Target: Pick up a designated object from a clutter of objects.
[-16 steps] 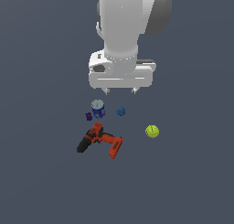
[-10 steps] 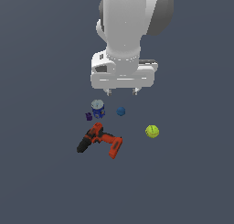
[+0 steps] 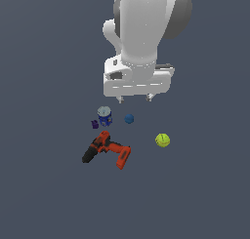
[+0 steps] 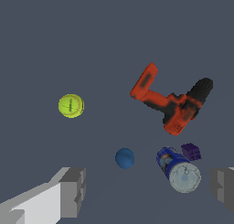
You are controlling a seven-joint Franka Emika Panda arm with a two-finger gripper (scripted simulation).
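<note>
Nearest the exterior camera, on the dark grey surface [image 3: 44,199], lies the red-and-black power drill [image 3: 106,149] on its side. Just beyond, toward the exterior view's right and well apart from the rest, sits the small yellow-green tennis ball [image 3: 162,140] with its thin seam. Farther back stand the tiny purple piece [image 3: 94,124], the blue can with grey lid [image 3: 104,115] and the small blue ball [image 3: 129,118]. No writing is legible. Above them hangs the white end effector [image 3: 134,99], spread wide and holding nothing.
</note>
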